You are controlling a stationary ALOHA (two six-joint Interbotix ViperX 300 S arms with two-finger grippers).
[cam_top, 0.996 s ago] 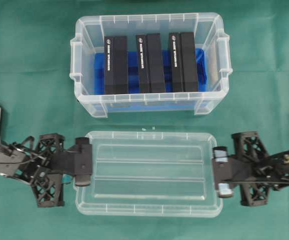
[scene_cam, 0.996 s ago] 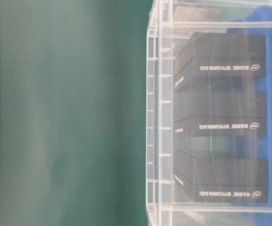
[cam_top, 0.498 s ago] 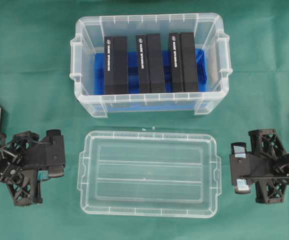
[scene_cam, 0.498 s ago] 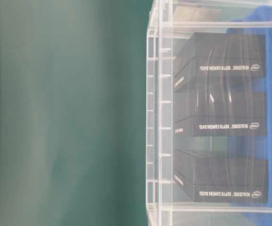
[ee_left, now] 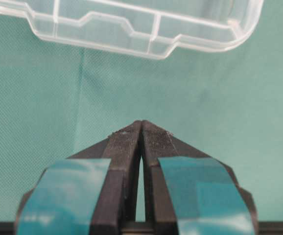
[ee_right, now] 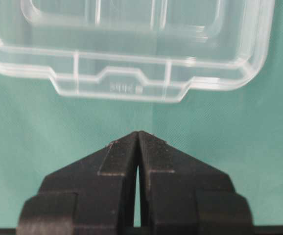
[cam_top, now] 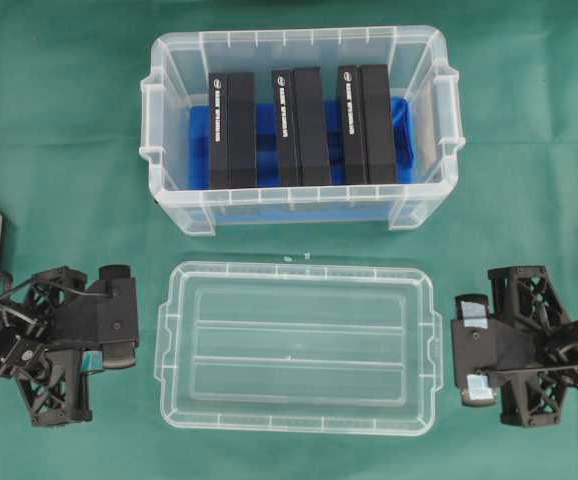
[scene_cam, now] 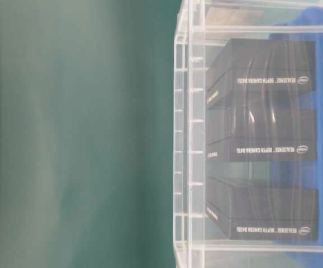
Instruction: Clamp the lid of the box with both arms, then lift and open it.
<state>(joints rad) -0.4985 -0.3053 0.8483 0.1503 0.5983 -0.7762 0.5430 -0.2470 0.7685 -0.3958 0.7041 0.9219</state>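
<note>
Lid [cam_top: 297, 347] lies flat on the green desk [cam_top: 59, 150], just near of the box [cam_top: 299, 125], which stands open at the far side with three black blocks [cam_top: 304, 125] on a blue liner [cam_top: 401, 125] inside. A second ago both pincers were pressed shut against the lid's short ends; now both have backed off. Left pincer [cam_top: 119, 325] sits just left of the lid, not touching, tips pressed together on nothing in the wrist view [ee_left: 141, 128]. Right pincer [cam_top: 472, 350] sits just right of the lid, also apart, closed empty [ee_right: 137, 134]. It has risen slightly in the last half second. Judgement: lid is off and set down, box open, so the task looks done and the arms are retreating.
</note>
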